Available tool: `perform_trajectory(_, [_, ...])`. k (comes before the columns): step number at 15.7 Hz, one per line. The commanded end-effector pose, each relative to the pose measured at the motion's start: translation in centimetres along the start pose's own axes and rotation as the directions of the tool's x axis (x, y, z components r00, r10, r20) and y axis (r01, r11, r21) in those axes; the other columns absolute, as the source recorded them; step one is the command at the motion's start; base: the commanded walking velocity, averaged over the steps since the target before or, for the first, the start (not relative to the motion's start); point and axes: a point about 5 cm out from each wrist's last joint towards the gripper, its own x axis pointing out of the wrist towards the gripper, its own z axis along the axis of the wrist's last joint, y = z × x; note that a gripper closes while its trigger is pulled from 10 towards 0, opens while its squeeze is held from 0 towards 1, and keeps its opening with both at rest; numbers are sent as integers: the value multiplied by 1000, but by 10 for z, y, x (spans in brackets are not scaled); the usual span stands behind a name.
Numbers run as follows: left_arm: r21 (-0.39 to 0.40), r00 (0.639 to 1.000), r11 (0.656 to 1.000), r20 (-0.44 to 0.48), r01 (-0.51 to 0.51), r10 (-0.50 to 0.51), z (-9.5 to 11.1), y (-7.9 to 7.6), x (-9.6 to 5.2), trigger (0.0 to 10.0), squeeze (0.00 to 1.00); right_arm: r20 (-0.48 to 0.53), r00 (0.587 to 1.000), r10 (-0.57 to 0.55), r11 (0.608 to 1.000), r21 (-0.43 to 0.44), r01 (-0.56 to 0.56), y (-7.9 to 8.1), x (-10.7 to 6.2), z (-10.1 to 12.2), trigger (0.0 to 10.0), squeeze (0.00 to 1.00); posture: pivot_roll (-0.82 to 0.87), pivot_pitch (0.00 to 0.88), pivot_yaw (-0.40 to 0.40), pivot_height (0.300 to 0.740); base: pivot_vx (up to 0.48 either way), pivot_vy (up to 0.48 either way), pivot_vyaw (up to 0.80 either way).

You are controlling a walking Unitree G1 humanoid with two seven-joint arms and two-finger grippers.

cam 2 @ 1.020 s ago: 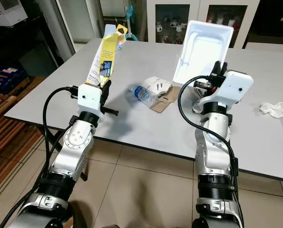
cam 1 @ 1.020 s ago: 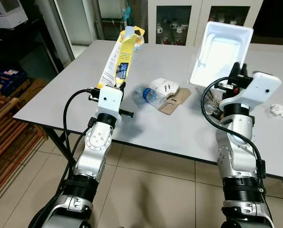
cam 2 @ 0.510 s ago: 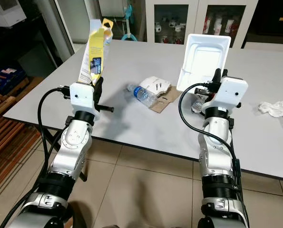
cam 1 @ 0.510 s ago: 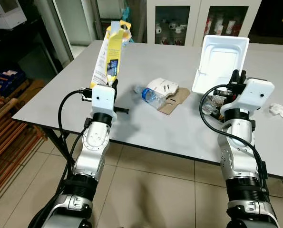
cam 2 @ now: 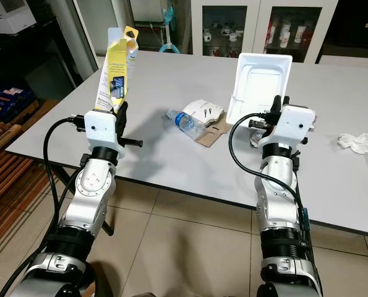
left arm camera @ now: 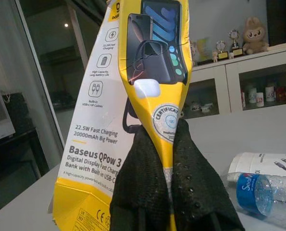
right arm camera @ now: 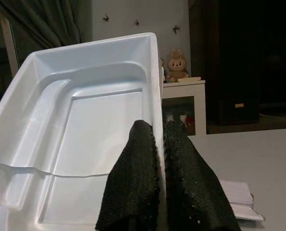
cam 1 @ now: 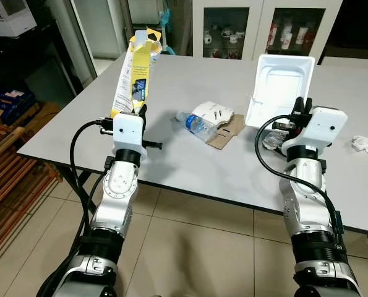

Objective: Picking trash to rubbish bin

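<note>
While both arms stand raised at the near edge of the grey desk, each claw is clamped on one piece of trash. The left claw grips the lower end of a yellow-and-white power-bank carton, fingers pinched on its yellow spine. The carton's long axis runs nearly upright, torn top flap uppermost, leaning slightly away from the robot. It is judged light, hollow and crushable; the folded spine is the stiffest place to hold.

The right claw grips the side wall of a white foam tray, one finger inside the rim and one outside. The tray stands on end, long axis near vertical, cavity facing the robot. Foam of this kind is probably very light and brittle; the rim is the sound hold.

On the desk lie a plastic bottle, a white box, brown cardboard and crumpled tissue.
</note>
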Motion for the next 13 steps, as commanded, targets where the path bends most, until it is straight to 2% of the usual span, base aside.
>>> perform_trajectory(1, [-1,1000,1000,-2,-6,6,-2,2,-1,10000,0,23,999,25,1000,-1,-25,5,2,4,10000,0,-3,0,82,740,0,0,0])
perform_trajectory(10, [-11,1000,1000,16,7,-7,1,-1,-1,10000,0,31,999,23,1000,0,-23,4,3,5,10000,0,-6,0,85,740,0,0,0])
perform_trajectory(13, [-14,1000,1000,18,11,-10,1,-1,-1,10000,0,32,999,24,1000,-1,-24,4,4,5,10000,0,-5,0,84,740,-259,0,0])
